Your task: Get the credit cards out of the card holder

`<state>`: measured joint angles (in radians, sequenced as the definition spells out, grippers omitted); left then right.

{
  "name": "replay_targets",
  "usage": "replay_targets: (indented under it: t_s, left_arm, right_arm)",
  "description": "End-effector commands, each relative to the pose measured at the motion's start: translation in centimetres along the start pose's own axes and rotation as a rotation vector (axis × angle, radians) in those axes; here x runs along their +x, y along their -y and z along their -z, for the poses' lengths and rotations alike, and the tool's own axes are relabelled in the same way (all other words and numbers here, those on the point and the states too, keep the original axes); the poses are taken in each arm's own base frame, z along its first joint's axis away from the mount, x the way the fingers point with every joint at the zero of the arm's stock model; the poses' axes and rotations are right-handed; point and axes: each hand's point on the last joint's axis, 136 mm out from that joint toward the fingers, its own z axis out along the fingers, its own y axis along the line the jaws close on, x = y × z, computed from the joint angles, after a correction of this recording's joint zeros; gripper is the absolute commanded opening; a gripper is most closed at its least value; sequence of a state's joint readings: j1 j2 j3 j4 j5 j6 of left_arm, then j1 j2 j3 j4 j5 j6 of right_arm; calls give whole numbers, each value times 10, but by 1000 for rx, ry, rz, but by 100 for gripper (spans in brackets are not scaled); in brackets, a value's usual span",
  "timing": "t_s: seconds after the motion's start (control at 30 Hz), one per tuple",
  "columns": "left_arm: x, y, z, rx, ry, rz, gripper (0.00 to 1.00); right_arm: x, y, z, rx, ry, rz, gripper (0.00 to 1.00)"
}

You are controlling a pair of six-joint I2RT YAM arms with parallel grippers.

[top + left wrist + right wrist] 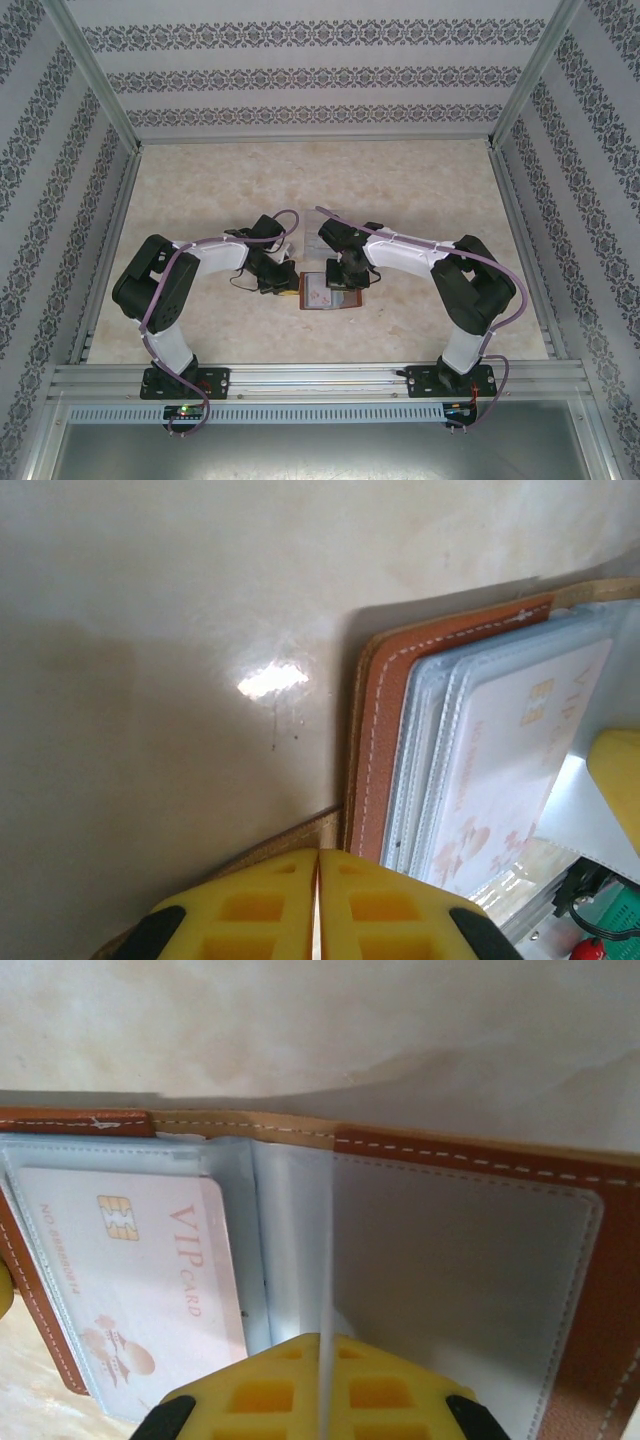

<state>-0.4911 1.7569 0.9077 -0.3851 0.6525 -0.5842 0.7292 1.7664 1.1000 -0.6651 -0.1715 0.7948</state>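
Observation:
The reddish-brown card holder (330, 296) lies open on the table between my two grippers. A pale credit card (140, 1280) printed "VIP CARD" sits inside a clear bluish sleeve on the holder's left half; the left wrist view also has this card (510, 770). My left gripper (318, 855) is shut at the holder's leather edge (385, 730), with the tan strap (290, 838) running in under its fingers. My right gripper (322, 1338) is shut on a thin pale sleeve (329, 1250) that stands edge-on over the holder's spine. The sleeve on the right half (460, 1270) looks empty.
The table is pale marble-patterned (320, 190), boxed in by patterned walls at the back and both sides. An aluminium rail (320, 380) runs along the near edge by the arm bases. Part of the right arm's yellow finger (620, 780) shows at the holder's far side.

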Motion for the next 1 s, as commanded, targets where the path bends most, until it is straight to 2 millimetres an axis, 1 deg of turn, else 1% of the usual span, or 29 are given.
replay_targets:
  t_s: [0.0,0.33,0.6,0.73,0.97]
  left_arm:
    - [11,-8,-4,-28,-19,29,10]
    - [10,-9,-5,-36,-19,35,10]
    - [11,-10,-5,-39,-22,33,10]
    - [10,-8,-3,-36,-16,32,10]
    - [8,-4,-1,-30,-14,27,10]
  right_arm:
    - [-1,17,7,49,20,15,7]
    - [1,40,12,105,26,4,14]
    - [1,53,16,143,34,-1,15]
    - [1,57,20,155,38,-4,16]
    - [0,57,28,147,60,-2,18]
